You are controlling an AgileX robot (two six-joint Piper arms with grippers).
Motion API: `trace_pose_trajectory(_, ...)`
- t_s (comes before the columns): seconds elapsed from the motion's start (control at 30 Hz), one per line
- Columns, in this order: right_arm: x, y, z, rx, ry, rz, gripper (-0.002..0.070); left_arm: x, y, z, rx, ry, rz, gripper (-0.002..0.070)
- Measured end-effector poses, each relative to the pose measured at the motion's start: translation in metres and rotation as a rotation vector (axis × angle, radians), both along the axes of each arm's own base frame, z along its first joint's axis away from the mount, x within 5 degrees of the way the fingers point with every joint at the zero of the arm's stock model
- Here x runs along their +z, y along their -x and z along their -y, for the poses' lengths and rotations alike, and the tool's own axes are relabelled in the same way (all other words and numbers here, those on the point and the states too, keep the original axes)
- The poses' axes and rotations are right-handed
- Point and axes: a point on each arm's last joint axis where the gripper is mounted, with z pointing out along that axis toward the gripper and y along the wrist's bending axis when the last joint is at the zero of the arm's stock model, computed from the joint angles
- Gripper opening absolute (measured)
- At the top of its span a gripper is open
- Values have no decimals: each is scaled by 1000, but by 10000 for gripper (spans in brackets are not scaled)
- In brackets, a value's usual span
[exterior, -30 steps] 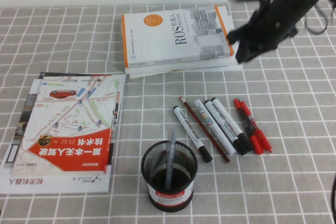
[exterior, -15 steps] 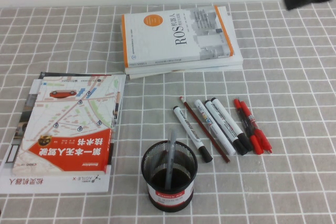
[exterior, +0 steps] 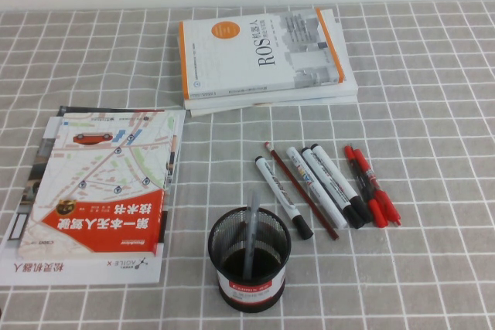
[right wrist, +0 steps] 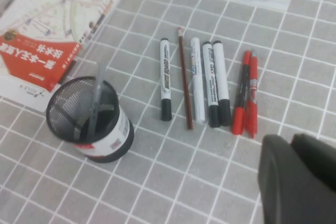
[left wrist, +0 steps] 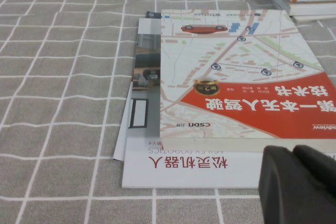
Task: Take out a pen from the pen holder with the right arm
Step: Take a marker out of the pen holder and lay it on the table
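Your right claw, pinched together and empty, hangs away from the black mesh pen holder. One grey pen leans inside it. Markers lie just beside the holder. Your left claw hangs by the map book, well apart from the holder.

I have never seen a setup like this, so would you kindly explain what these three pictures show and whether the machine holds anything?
This is a robot with two arms, each ending in a claw. One picture looks down at the table from a raised camera, and neither arm shows in it. The other two come from cameras on the wrists. The left claw is the dark shape beside the red book. The right claw hangs above the cloth near the red pens, shut with nothing in it. Also on the cloth are a book stack, several markers, a pencil and a mesh holder with one grey pen standing in it. Nothing is held.
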Motion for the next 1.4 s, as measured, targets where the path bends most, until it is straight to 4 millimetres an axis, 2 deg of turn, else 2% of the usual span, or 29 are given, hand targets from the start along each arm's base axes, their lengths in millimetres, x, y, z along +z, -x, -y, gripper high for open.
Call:
trace_pose_trajectory(0.07, -14, 19, 6, -4, -18, 29, -8, 0, 0, 0, 0, 0, 0, -3)
trace_pose_trajectory(0.23, -38, 38, 8, 0, -76, 18, -11, 0, 0, 0, 0, 0, 0, -3)
trace_pose_trajectory(0.37, -45, 42, 5, 20, -131, -16, -12, 0, 0, 0, 0, 0, 0, -3)
trace_pose_trajectory(0.53, -49, 41, 3, 50, -115, -9, -12, 0, 0, 0, 0, 0, 0, -3)
trace_pose_trajectory(0.63, -61, 36, 3, 53, -92, 2, -12, 0, 0, 0, 0, 0, 0, -3)
trace_pose_trajectory(0.83, -108, 16, 3, -35, -110, 60, -12, 0, 0, 0, 0, 0, 0, -3)
trace_pose_trajectory(0.93, -138, 13, 13, -122, -93, 152, -12, 0, 0, 0, 0, 0, 0, -3)
trace_pose_trajectory(0.97, -152, 15, 19, -173, -84, 184, -12, 0, 0, 0, 0, 0, 0, -3)
trace_pose_trajectory(1.1, -182, 27, 36, -339, -75, 299, -12, 0, 0, 0, 0, 0, 0, -3)
trace_pose_trajectory(1.23, -202, 38, 44, -439, -63, 362, -12, 0, 0, 0, 0, 0, 0, -3)
trace_pose_trajectory(1.4, -220, 45, 45, -434, -13, 418, -12, 0, 0, 0, 0, 0, 0, -3)
